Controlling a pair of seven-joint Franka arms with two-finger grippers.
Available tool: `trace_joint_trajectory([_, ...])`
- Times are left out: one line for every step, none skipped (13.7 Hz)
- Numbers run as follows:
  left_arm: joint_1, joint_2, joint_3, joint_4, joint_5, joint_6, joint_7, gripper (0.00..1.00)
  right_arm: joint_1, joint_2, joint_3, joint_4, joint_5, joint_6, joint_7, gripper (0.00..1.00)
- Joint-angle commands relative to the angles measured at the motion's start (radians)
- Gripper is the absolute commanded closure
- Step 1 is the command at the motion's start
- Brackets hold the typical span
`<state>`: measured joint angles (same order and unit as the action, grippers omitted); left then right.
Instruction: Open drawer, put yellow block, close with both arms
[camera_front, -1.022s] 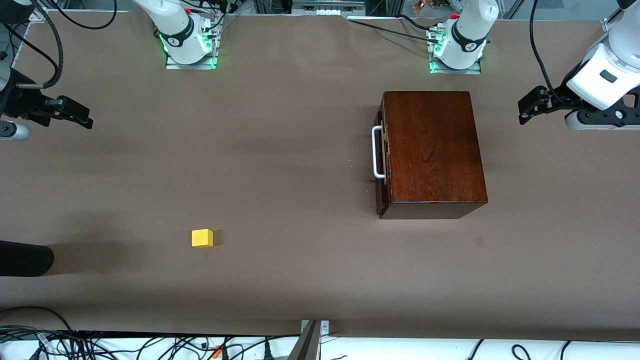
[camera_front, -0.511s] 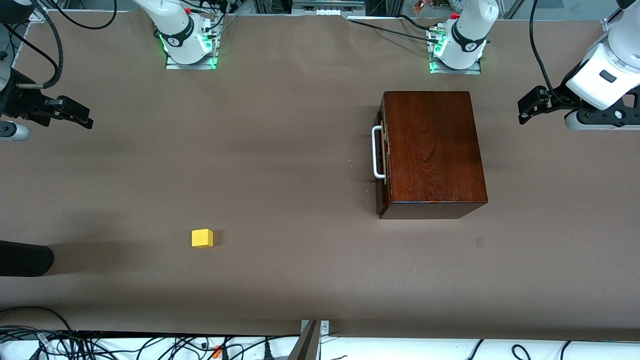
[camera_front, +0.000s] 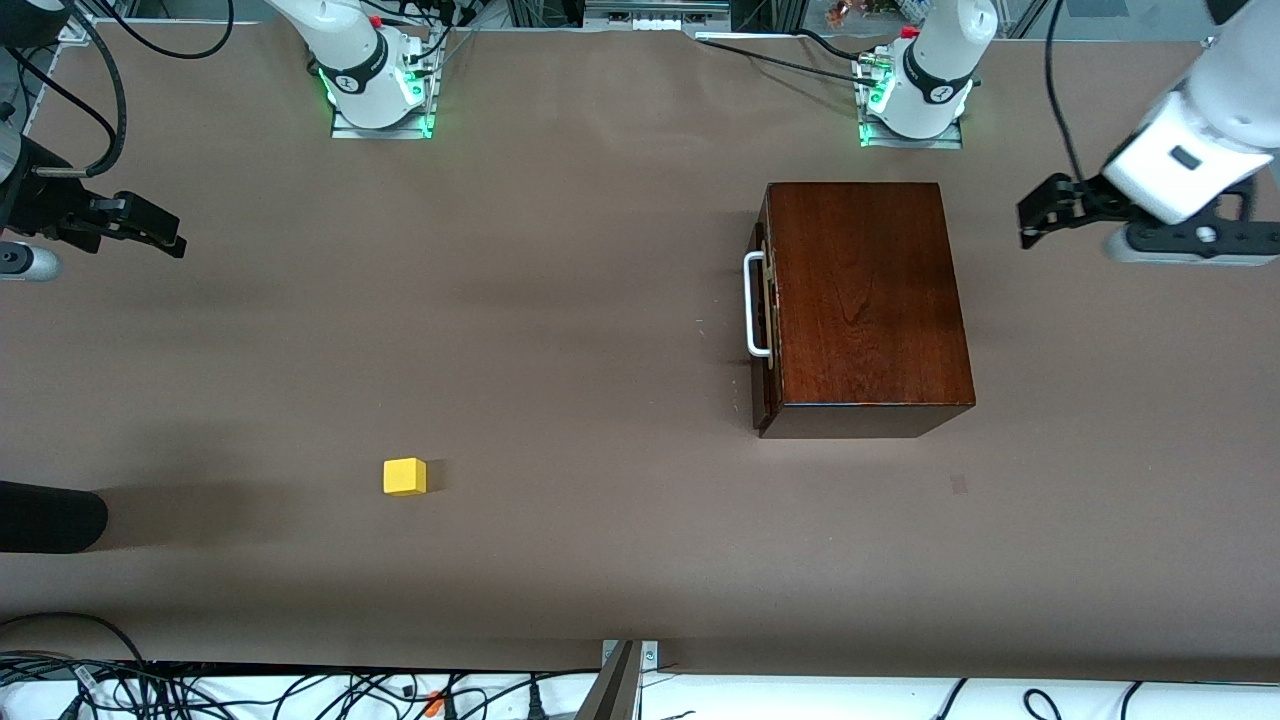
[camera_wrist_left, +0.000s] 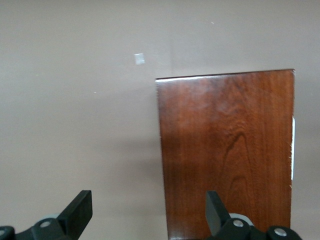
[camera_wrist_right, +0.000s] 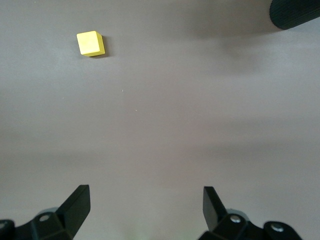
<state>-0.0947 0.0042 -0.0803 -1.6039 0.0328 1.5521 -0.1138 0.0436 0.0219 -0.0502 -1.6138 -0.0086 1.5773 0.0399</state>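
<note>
The mahogany box (camera_front: 865, 305) stands toward the left arm's end of the table, its drawer shut, with the white bar handle (camera_front: 755, 305) facing the table's middle. The box also shows in the left wrist view (camera_wrist_left: 227, 150). The yellow block (camera_front: 404, 476) lies on the table toward the right arm's end, nearer the front camera; it also shows in the right wrist view (camera_wrist_right: 90, 43). My left gripper (camera_front: 1040, 215) is open and empty, up in the air just outside the box's end. My right gripper (camera_front: 150, 232) is open and empty over the table's edge at the right arm's end.
The brown table (camera_front: 560, 330) carries only the box and the block. A black rounded object (camera_front: 50, 517) juts in at the right arm's end, nearer the front camera than the block. Cables lie along the table's near edge.
My left gripper has moved a little toward the box and toward the robots' bases. The right arm, the box and the block have not moved.
</note>
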Motion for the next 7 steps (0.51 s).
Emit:
trace_joint_trajectory([-0.01,0.051,-0.087,0.029,0.006,-0.014,-0.052,0.0,-0.004,0.003,0.004,0.011,-0.008,-0.01,-0.011,0.0])
trace_joint_trajectory([-0.01,0.074,-0.123,0.03,0.004,-0.01,-0.088,0.0,-0.004,0.003,0.004,0.011,-0.007,-0.01,-0.009,0.0])
trace_joint_trajectory([-0.011,0.097,-0.16,0.03,0.004,-0.007,-0.125,0.0,-0.004,0.003,0.006,0.011,-0.008,-0.01,-0.009,0.0])
trace_joint_trajectory([-0.011,0.124,-0.2,0.03,0.006,0.015,-0.148,0.0,-0.004,0.003,0.004,0.011,-0.008,-0.01,-0.009,0.0])
trace_joint_trajectory([-0.011,0.149,-0.237,0.029,0.006,0.049,-0.153,0.0,-0.004,0.003,0.004,0.011,-0.008,-0.01,-0.009,0.0])
trace_joint_trajectory([-0.011,0.181,-0.274,0.029,0.007,0.089,-0.156,0.0,-0.004,0.003,0.004,0.011,-0.008,-0.01,-0.009,0.0])
trace_joint_trajectory([-0.013,0.212,-0.3,0.029,0.007,0.13,-0.155,0.0,-0.004,0.003,0.004,0.011,-0.008,-0.01,-0.009,0.0])
